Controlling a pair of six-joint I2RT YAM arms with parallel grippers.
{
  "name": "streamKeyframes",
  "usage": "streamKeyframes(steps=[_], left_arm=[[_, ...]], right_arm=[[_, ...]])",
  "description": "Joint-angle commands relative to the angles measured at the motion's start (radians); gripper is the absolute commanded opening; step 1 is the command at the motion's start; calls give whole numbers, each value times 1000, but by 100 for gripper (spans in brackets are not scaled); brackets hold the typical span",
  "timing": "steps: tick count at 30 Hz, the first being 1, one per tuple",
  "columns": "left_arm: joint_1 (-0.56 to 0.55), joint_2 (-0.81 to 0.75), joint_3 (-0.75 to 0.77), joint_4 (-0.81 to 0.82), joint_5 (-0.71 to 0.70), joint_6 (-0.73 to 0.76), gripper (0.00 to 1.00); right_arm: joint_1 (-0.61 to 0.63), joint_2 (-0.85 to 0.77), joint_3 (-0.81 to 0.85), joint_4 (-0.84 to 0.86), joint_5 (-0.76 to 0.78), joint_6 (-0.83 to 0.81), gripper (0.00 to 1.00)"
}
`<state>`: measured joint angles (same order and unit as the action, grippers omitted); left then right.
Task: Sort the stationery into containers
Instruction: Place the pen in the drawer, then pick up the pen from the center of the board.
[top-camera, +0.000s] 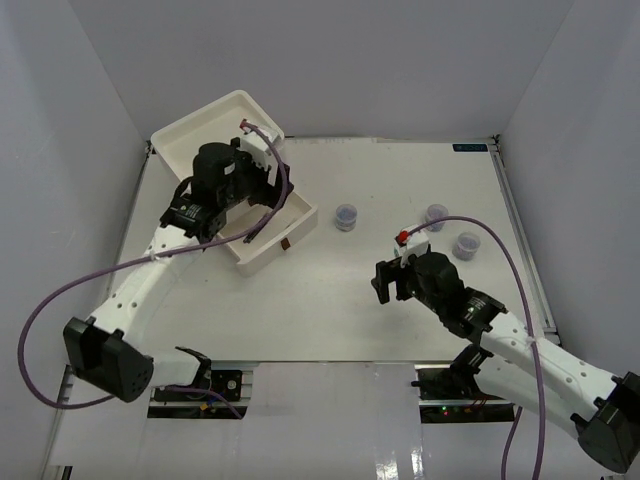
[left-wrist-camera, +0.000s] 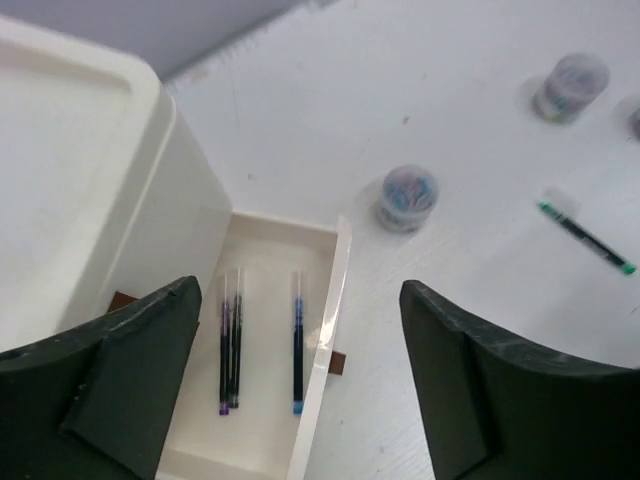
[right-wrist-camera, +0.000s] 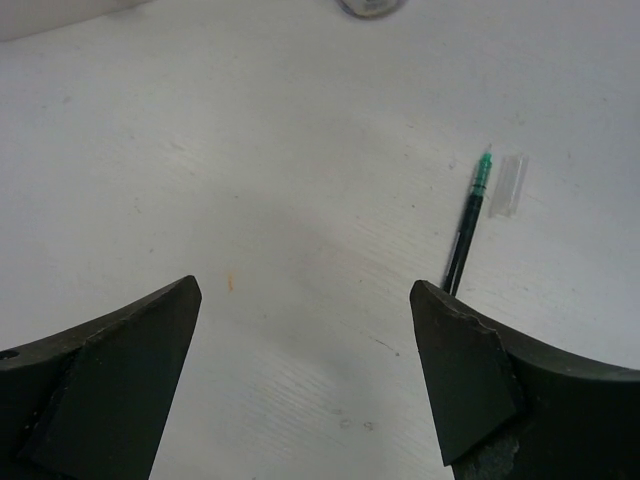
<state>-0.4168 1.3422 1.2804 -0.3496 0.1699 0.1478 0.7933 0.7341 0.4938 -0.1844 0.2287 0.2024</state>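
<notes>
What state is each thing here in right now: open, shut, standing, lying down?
drawer unit: one drawer pulled open.
pens: three, lying flat inside the open drawer.
green pen: lying loose on the table.
jars: three, upright on the table.
left gripper: open, above the open drawer.
right gripper: open, above the table near the green pen.

White table (top-camera: 330, 320), plain grey walls (top-camera: 380, 60).

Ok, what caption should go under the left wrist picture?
Open jaws hover over a pulled-out drawer holding three pens, a green pen and jars on the table.
</notes>
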Motion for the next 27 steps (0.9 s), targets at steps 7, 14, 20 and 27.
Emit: streamKeyframes(steps=[7,14,20,27], left_arm=[[3,-251,-286,148,92,-223,98],[3,-321,-426,233,91,-294,98],[3,-336,-457,242,54,-304,98],[3,-333,-460,247,20,-347,98]], right_arm=[[-176,221,42,19,26,48,78],[-273,370,42,40,3,23,61],[-304,470,69,71,-29,12,52],[-328,559,115,63,-46,-3,47]])
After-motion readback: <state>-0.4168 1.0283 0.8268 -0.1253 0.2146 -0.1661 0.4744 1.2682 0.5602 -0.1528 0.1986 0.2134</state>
